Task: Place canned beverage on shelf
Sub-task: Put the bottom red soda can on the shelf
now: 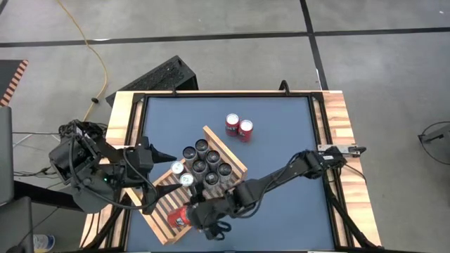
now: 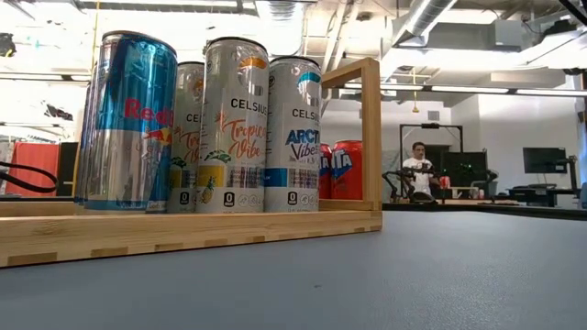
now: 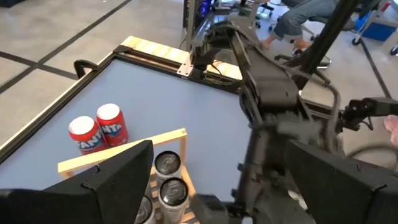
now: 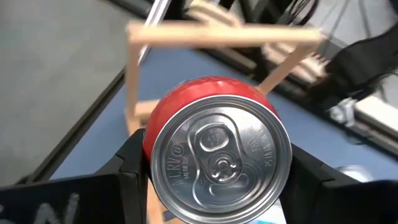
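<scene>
The shelf (image 1: 163, 202), a light wooden slatted rack with a raised frame (image 4: 217, 34), lies slantwise on the blue table. Several tall cans (image 1: 206, 163) stand upright on its slats; the low view shows them as Celsius cans (image 2: 234, 124) and a Red Bull can (image 2: 126, 119). Two red Fanta cans (image 1: 239, 128) stand on the table beyond the shelf. My right gripper (image 1: 188, 216) is shut on a red canned beverage (image 4: 217, 155) over the shelf's near end. My left gripper (image 3: 224, 186) hangs open over the shelf's left side, with nothing between its fingers. My right gripper pinches the red can's round side wall (image 4: 148, 146) between its two fingers (image 4: 130, 171), one on either side. The fingers slant down from the table's right side and lie along the can. The can's silver top (image 4: 217, 155) faces back toward the wrist. It is held up clear of the slats.
The table has wooden borders (image 1: 344, 133) on its left and right. Free blue surface (image 1: 281, 119) lies to the right of and beyond the shelf. A black case (image 1: 158, 74) sits on the floor behind the table. A person (image 2: 419, 160) sits far off in the room.
</scene>
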Robot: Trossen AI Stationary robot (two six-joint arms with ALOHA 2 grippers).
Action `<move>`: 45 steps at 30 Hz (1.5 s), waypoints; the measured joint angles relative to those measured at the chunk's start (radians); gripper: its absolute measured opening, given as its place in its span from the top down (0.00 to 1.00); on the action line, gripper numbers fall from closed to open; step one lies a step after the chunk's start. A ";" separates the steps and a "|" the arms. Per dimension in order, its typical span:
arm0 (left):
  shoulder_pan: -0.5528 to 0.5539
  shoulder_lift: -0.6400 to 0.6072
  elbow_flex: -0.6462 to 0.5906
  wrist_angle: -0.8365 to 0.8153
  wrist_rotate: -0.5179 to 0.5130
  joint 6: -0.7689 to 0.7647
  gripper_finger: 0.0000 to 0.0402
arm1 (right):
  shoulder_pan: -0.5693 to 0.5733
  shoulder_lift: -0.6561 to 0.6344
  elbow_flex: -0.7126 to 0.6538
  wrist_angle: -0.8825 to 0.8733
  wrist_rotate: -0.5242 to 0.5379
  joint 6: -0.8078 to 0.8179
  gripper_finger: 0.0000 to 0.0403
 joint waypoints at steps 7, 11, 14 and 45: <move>0.000 0.000 0.000 -0.029 0.000 -0.004 0.12 | 0.007 0.032 -0.001 0.002 0.002 -0.003 0.45; 0.000 0.000 0.000 -0.032 0.000 -0.005 0.12 | -0.014 0.047 -0.003 -0.016 0.002 0.000 0.45; 0.000 0.000 0.000 -0.036 0.001 -0.014 0.12 | -0.030 0.074 -0.005 -0.037 -0.027 -0.021 0.45; 0.000 0.000 0.000 -0.063 0.007 -0.033 0.12 | -0.046 0.094 -0.004 -0.123 -0.050 -0.180 0.45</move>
